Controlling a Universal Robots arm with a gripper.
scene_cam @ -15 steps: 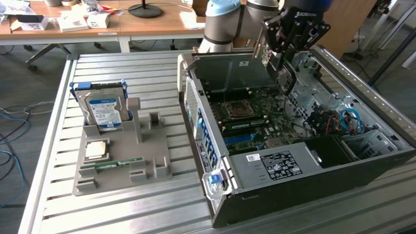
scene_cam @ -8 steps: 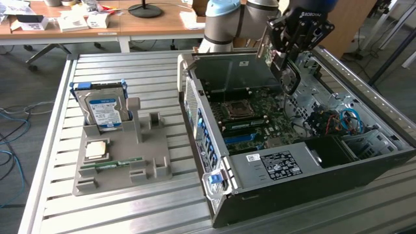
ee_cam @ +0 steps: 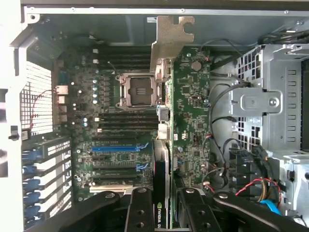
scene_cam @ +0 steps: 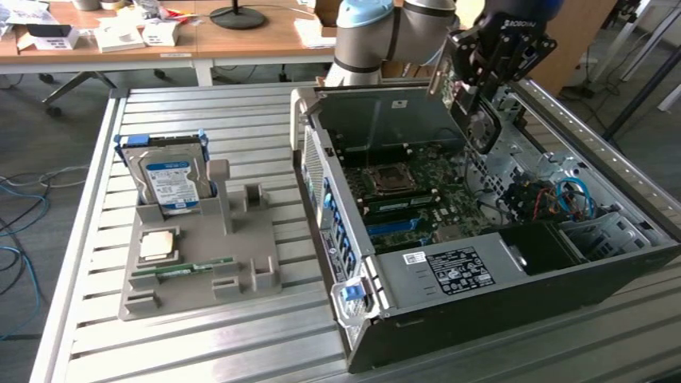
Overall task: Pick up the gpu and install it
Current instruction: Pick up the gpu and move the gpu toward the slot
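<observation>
Gpu (scene_cam: 484, 126) clamped in the gripper (ee_cam: 165, 194), hanging over the open case (scene_cam: 511, 319).

I see a slatted metal table (scene_cam: 213, 335) in a workroom, with cluttered wooden desks (scene_cam: 213, 44) at the far side and loose cables (scene_cam: 21, 207) on the floor at the exterior view's left. On the table, toward the exterior view's left, a grey holder (scene_cam: 255, 275) carries an upright hard drive (scene_cam: 171, 185) and a flat memory stick (scene_cam: 197, 266). The case lies on its side at the exterior view's right, motherboard (scene_cam: 410, 203) exposed. The fingers (ee_cam: 140, 208) are closed on the gpu, one on each face (the wrist view shows it plainly). The card hangs edge-on above the case's far right part, its silver bracket (ee_cam: 169, 38) at the end away from the fingers.
</observation>
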